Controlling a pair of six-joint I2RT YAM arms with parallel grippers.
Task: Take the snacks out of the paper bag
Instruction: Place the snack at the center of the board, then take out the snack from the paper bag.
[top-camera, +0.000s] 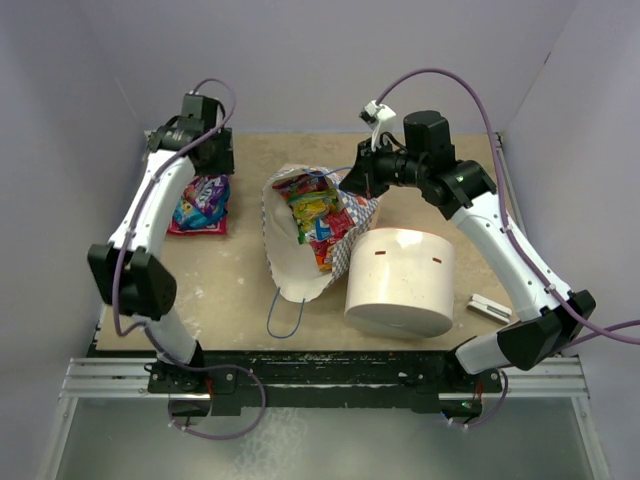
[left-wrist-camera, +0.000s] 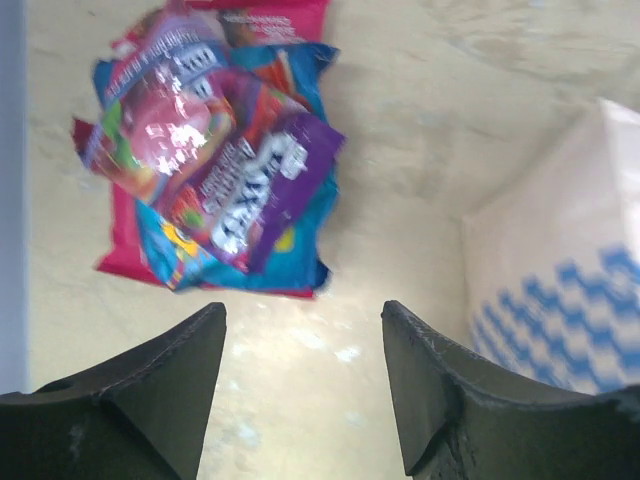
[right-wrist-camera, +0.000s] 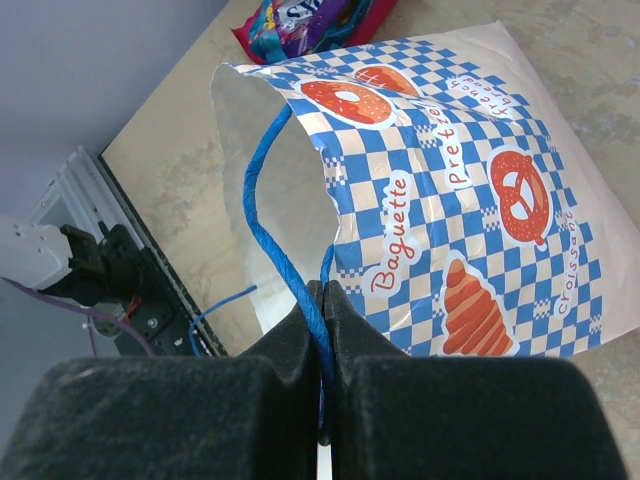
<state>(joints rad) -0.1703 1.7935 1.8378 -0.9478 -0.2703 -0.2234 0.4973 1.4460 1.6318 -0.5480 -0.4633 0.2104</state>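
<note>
The paper bag (top-camera: 290, 262) lies open on the table, its white inside facing up, with several bright snacks (top-camera: 315, 215) still inside. A pile of snacks (top-camera: 203, 203) lies on the table at the far left. My left gripper (top-camera: 213, 170) is open and empty well above that pile; in the left wrist view the pile (left-wrist-camera: 215, 150) lies beyond my open gripper (left-wrist-camera: 303, 320), with the bag's side (left-wrist-camera: 560, 290) to the right. My right gripper (top-camera: 352, 185) is shut on the bag's blue cord handle (right-wrist-camera: 270, 210) and holds the bag's checkered wall (right-wrist-camera: 450, 200) up; the right wrist view shows the gripper (right-wrist-camera: 326, 290) pinching the cord.
A large white cylinder (top-camera: 400, 280) stands right of the bag, touching it. A small grey flat bar (top-camera: 490, 306) lies at the right front. The bag's other blue handle (top-camera: 285, 320) hangs toward the front edge. Walls close in the table at the back and on both sides.
</note>
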